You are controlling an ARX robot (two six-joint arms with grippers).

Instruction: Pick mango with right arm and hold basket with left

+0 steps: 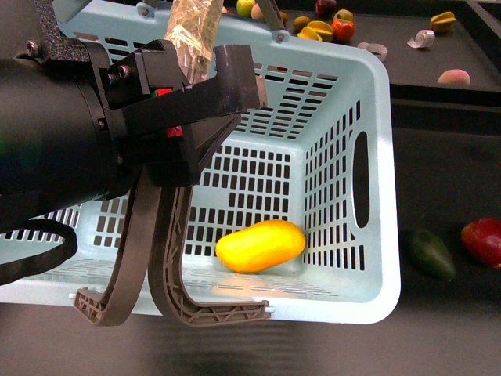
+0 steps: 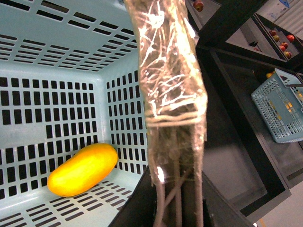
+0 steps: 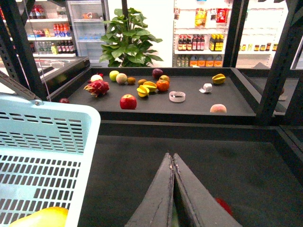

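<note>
The yellow-orange mango [image 1: 260, 245] lies on the floor of the turquoise basket [image 1: 376, 102], near its right wall. My left gripper [image 1: 196, 74] is shut on a tape-wrapped basket handle [image 2: 170, 85], seen close in the left wrist view between the black fingers [image 2: 137, 208]. The mango [image 2: 83, 170] and the basket wall [image 2: 52, 56] show there too. My right gripper [image 3: 172, 156] is shut and empty over the dark table, to the right of the basket [image 3: 47, 118]. A sliver of the mango [image 3: 40, 218] shows at the edge. The right gripper is out of the front view.
A dark green fruit [image 1: 429, 254] and a red fruit [image 1: 484, 241] lie on the table right of the basket. Two grey-brown handles [image 1: 180, 290] hang over its front wall. A back shelf [image 3: 189, 106] holds several fruits. A second basket [image 2: 281, 109] stands further off.
</note>
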